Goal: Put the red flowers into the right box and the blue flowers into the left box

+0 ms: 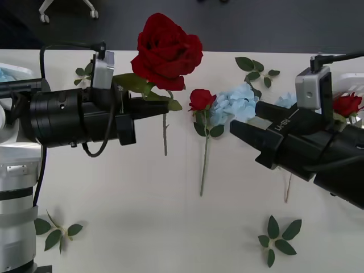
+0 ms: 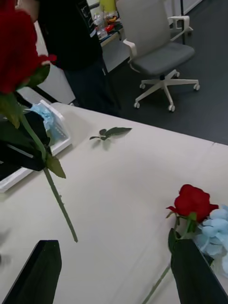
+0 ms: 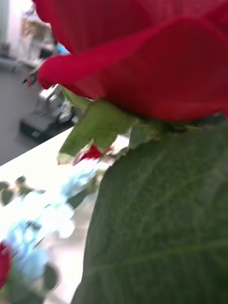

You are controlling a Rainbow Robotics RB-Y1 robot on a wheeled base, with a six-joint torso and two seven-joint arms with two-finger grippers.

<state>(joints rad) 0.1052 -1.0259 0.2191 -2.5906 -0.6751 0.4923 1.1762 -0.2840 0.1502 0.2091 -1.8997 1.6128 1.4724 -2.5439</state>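
Left gripper [image 1: 162, 106] — clamped on a red rose's [image 1: 166, 51] stem above the table [image 1: 142, 199]; right gripper [image 1: 242, 131] — fingers spread wide beside it.

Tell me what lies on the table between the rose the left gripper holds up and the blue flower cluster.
In the front view, a second red rose lies there, its stem running toward the robot, its head beside the blue flowers. The left gripper holds the raised rose.

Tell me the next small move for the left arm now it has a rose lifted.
Probably swing the left gripper with its red rose toward the open right gripper for a handover: red flowers belong in the right box, across the table, where one rose already sits.
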